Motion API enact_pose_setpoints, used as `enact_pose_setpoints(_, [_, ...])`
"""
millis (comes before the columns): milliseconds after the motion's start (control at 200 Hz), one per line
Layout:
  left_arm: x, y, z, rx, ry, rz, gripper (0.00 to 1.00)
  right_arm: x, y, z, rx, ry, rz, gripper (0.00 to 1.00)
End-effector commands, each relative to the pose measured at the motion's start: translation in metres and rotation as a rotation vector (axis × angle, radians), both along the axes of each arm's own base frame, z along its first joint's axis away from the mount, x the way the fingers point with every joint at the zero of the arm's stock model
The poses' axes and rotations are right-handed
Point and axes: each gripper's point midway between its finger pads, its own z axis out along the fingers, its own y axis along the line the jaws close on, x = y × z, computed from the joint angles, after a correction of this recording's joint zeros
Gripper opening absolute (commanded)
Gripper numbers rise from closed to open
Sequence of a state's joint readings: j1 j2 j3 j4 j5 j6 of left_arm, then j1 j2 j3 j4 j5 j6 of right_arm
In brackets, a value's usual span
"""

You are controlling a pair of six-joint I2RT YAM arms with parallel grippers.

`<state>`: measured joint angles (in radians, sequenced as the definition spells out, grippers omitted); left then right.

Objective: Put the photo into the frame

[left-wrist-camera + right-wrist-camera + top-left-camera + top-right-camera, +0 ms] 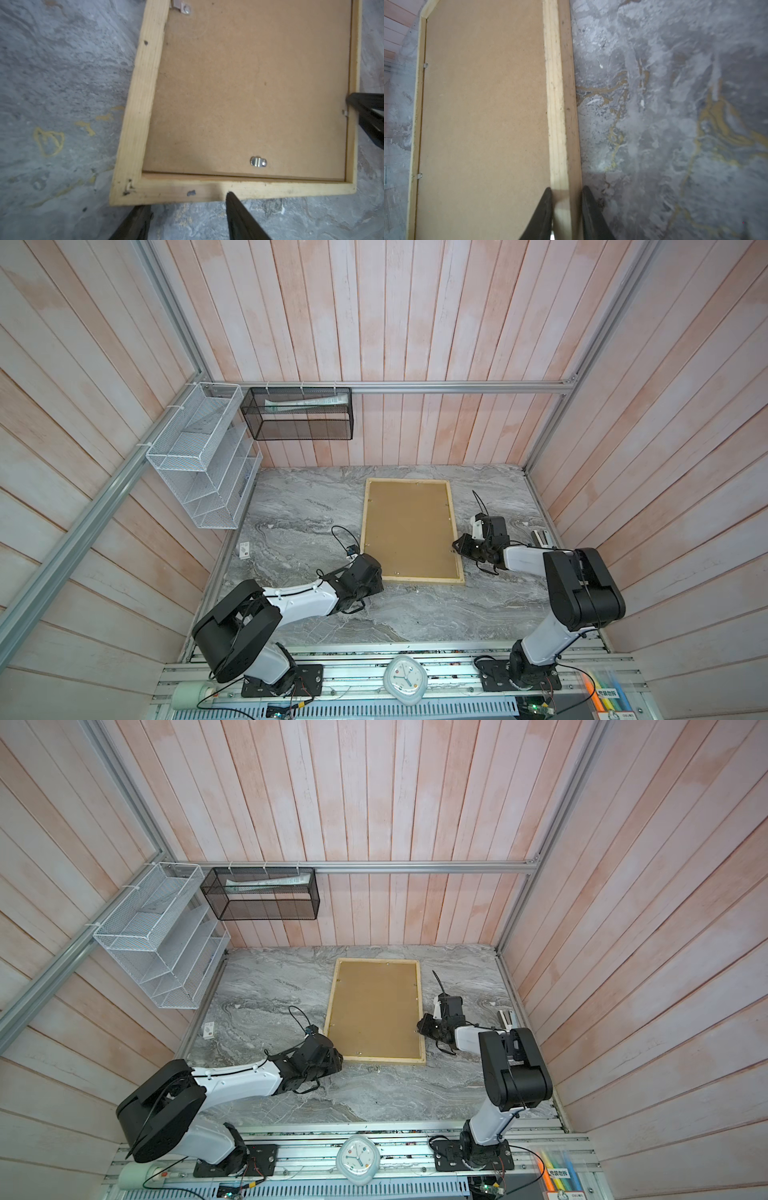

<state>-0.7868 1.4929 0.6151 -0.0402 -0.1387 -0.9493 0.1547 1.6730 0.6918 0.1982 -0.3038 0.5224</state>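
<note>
Pinching frame (424, 579) side slat with right fingers (544, 207), probably to lift it, with left fingers (239, 212) spread at near slat.

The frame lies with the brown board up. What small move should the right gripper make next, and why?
Probably close the right gripper firmly on the frame: its fingers sit either side of the right rail, while the left gripper is open at the near left corner, gripping nothing.

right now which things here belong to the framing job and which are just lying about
job: frame, backing board in it, left gripper, right gripper; photo not in view
lying about: white rack, black basket, clock, small card
</note>
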Motion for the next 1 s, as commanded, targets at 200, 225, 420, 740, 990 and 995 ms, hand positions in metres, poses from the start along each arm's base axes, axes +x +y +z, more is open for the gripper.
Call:
enact_pose_setpoints(200, [0.025,-0.009,0.017,-0.009,-0.073,-0.011,0.59,-0.043,-0.006,-0.018,0.228,0.054,-0.253,0.23])
enact_pose_setpoints(225, [0.026,-0.009,0.018,-0.009,-0.075,-0.011,0.59,-0.046,-0.006,-0.017,0.250,0.048,-0.271,0.23])
enact_pose_setpoints(420, [0.026,-0.010,0.021,-0.009,-0.081,-0.016,0.59,-0.068,0.008,-0.013,0.347,0.029,-0.347,0.22])
enact_pose_setpoints(740, [0.017,-0.026,0.011,-0.024,-0.050,-0.042,0.59,-0.081,0.037,0.001,0.378,-0.010,-0.339,0.23])
enact_pose_setpoints(990, [0.018,-0.029,0.005,-0.006,-0.039,-0.045,0.59,-0.078,0.039,0.017,0.362,-0.060,-0.296,0.33])
enact_pose_setpoints(995, [0.018,-0.029,0.005,-0.004,-0.038,-0.045,0.59,-0.078,0.039,0.018,0.362,-0.061,-0.295,0.33])
